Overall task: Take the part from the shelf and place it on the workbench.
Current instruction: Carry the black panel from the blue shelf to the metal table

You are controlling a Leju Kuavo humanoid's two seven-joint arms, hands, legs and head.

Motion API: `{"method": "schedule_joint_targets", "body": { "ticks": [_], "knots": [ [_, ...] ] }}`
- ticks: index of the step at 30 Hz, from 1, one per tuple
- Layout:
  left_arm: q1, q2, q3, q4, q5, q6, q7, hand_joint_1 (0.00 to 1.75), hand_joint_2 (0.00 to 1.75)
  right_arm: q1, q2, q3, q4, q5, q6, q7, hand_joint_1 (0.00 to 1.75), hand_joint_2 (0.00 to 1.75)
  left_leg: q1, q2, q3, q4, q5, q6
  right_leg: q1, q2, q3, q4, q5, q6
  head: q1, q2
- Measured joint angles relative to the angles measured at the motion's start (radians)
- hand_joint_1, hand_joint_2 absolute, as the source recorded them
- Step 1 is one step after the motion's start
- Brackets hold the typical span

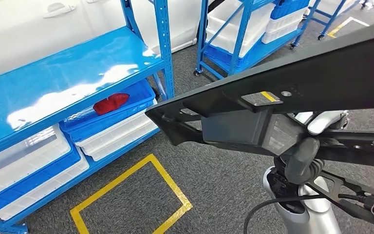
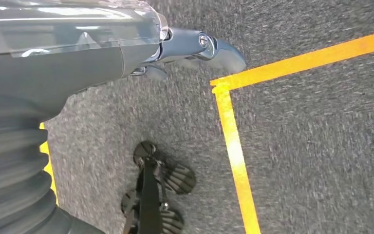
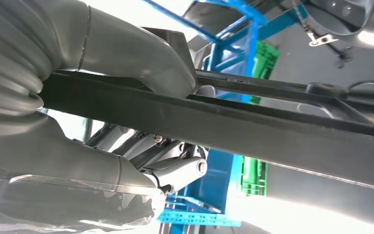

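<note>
Blue shelving (image 1: 73, 68) is standing at left as the right hand (image 3: 141, 122), fingers clamped, is carrying the long, stiff black part (image 1: 282, 92); the left hand (image 2: 195, 48) is hanging, fingers apparently curled, empty.

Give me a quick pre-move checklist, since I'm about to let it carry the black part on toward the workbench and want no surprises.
1. Right hand grips the long black part: ok.
2. Part off the blue shelf: ok.
3. Left hand holds nothing, hanging over the grey floor: ok.
4. Part's near tip clear of the shelf post: cannot tell.
5. Workbench in sight: not ok.
</note>
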Motion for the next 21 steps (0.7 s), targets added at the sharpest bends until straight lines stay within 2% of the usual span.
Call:
{"method": "schedule_joint_targets", "body": {
  "ticks": [1, 2, 3, 5, 6, 7, 8, 9, 10, 11, 13, 14, 16, 17, 19, 20, 21],
  "knots": [
    [-0.001, 0.0, -0.001, 0.0, -0.002, -0.002, 0.002, 0.0, 1.75, 0.0, 0.0, -0.001, 0.0, 0.002, 0.001, 0.002, 1.75, 1.75, 0.0, 0.011, 0.0, -0.001, 0.003, 0.006, -0.001, 0.011, -0.003, -0.002, 0.003, 0.007, 0.0, 0.0],
    [-0.003, -0.001, -0.002, 0.0, -0.004, -0.004, 0.003, 0.0, 1.75, -0.001, 0.0, -0.001, -0.001, 0.008, 0.001, 0.005, 1.75, 1.75, 0.001, 0.024, 0.001, -0.005, 0.006, 0.013, 0.0, 0.004, -0.008, 0.003, 0.0, 0.012, 0.001, 0.0],
    [-0.005, -0.001, -0.003, 0.0, -0.006, -0.007, 0.004, 0.0, 1.75, -0.003, 0.0, -0.001, -0.003, 0.015, 0.0, 0.007, 1.75, 1.75, 0.003, 0.037, 0.002, -0.01, 0.01, 0.021, 0.001, -0.017, -0.019, 0.023, -0.013, 0.015, 0.004, 0.0],
    [-0.005, -0.002, -0.006, 0.0, -0.01, -0.012, 0.005, 0.0, 1.75, -0.005, 0.0, 0.001, -0.005, 0.031, -0.006, 0.009, 1.75, 1.75, 0.001, 0.065, 0.001, -0.015, 0.015, 0.031, 0.004, -0.081, -0.068, 0.126, -0.072, 0.019, 0.009, 0.0],
    [-0.002, -0.003, -0.007, 0.0, -0.012, -0.013, 0.005, 0.0, 1.75, -0.005, 0.0, 0.004, -0.005, 0.037, -0.008, 0.009, 1.75, 1.75, -0.002, 0.079, 0.0, -0.015, 0.015, 0.033, 0.003, -0.101, -0.101, 0.198, -0.105, 0.022, 0.012, 0.0],
    [0.0, -0.003, -0.008, 0.0, -0.012, -0.013, 0.005, 0.0, 1.75, -0.004, 0.0, 0.006, -0.005, 0.041, -0.01, 0.009, 1.75, 1.75, -0.004, 0.093, -0.001, -0.015, 0.014, 0.034, 0.002, -0.111, -0.129, 0.258, -0.126, 0.023, 0.012, 0.0],
    [0.001, -0.003, -0.008, 0.0, -0.011, -0.013, 0.005, 0.0, 1.75, -0.004, 0.0, 0.01, -0.005, 0.044, -0.012, 0.01, 1.75, 1.75, -0.005, 0.107, -0.001, -0.014, 0.014, 0.034, 0.001, -0.116, -0.142, 0.287, -0.13, 0.024, 0.012, 0.0],
    [0.001, -0.003, -0.008, 0.0, -0.011, -0.013, 0.005, 0.0, 1.75, -0.005, 0.0, 0.014, -0.005, 0.045, -0.014, 0.013, 1.75, 1.75, -0.006, 0.121, -0.001, -0.014, 0.013, 0.034, 0.001, -0.12, -0.135, 0.278, -0.117, 0.023, 0.012, 0.0],
    [0.0, -0.004, -0.008, 0.0, -0.011, -0.014, 0.005, 0.0, 1.75, -0.008, 0.0, 0.017, -0.005, 0.043, -0.016, 0.019, 1.75, 1.75, -0.007, 0.133, -0.001, -0.014, 0.012, 0.033, 0.002, -0.126, -0.106, 0.226, -0.088, 0.021, 0.012, 0.0],
    [-0.002, -0.006, -0.008, 0.0, -0.011, -0.015, 0.005, 0.0, 1.75, -0.013, 0.0, 0.02, -0.006, 0.037, -0.018, 0.027, 1.75, 1.75, -0.008, 0.143, 0.001, -0.013, 0.01, 0.031, 0.003, -0.142, -0.063, 0.15, -0.057, 0.018, 0.012, 0.0],
    [-0.004, -0.01, -0.008, 0.0, -0.012, -0.019, 0.005, 0.0, 1.75, -0.029, 0.0, 0.024, -0.007, 0.024, -0.021, 0.045, 1.75, 1.75, -0.014, 0.161, 0.004, -0.012, 0.006, 0.024, 0.01, -0.177, 0.002, 0.028, -0.021, 0.006, 0.011, 0.0],
    [-0.005, -0.011, -0.008, 0.0, -0.012, -0.021, 0.004, 0.0, 1.75, -0.036, 0.0, 0.025, -0.008, 0.018, -0.021, 0.051, 1.75, 1.75, -0.016, 0.169, 0.006, -0.011, 0.004, 0.019, 0.014, -0.185, 0.014, 0.003, -0.018, 0.001, 0.01, 0.0],
    [-0.007, -0.015, -0.01, 0.0, -0.016, -0.024, 0.003, 0.0, 1.75, -0.041, 0.0, 0.026, -0.01, 0.014, -0.023, 0.057, 1.75, 1.75, -0.017, 0.186, 0.009, -0.013, 0.002, 0.009, 0.017, -0.169, 0.012, -0.004, -0.017, -0.01, 0.01, 0.0],
    [-0.007, -0.018, -0.012, 0.0, -0.018, -0.025, 0.003, 0.0, 1.75, -0.041, 0.0, 0.027, -0.011, 0.017, -0.025, 0.059, 1.75, 1.75, -0.015, 0.182, 0.01, -0.011, -0.002, 0.003, 0.016, -0.159, 0.012, -0.007, -0.015, -0.016, 0.009, 0.0],
    [-0.007, -0.023, -0.017, 0.0, -0.024, -0.023, 0.008, 0.0, 1.75, -0.04, 0.001, 0.03, -0.012, 0.027, -0.032, 0.058, 1.75, 1.75, -0.01, 0.141, -0.007, 0.036, -0.039, -0.007, 0.01, -0.139, 0.013, -0.015, -0.008, -0.028, 0.008, 0.0],
    [-0.005, -0.024, -0.019, 0.0, -0.025, -0.019, 0.013, 0.0, 1.75, -0.04, 0.001, 0.032, -0.012, 0.034, -0.036, 0.057, 1.75, 1.75, -0.008, 0.111, -0.032, 0.093, -0.072, -0.01, 0.009, -0.13, 0.013, -0.016, -0.006, -0.032, 0.007, 0.0],
    [-0.002, -0.025, -0.019, 0.0, -0.027, -0.015, 0.018, 0.0, 1.75, -0.039, 0.002, 0.035, -0.011, 0.039, -0.042, 0.056, 1.75, 1.75, -0.008, 0.093, -0.064, 0.164, -0.108, -0.012, 0.009, -0.118, 0.012, -0.016, -0.005, -0.035, 0.006, 0.0]
  ]
}}
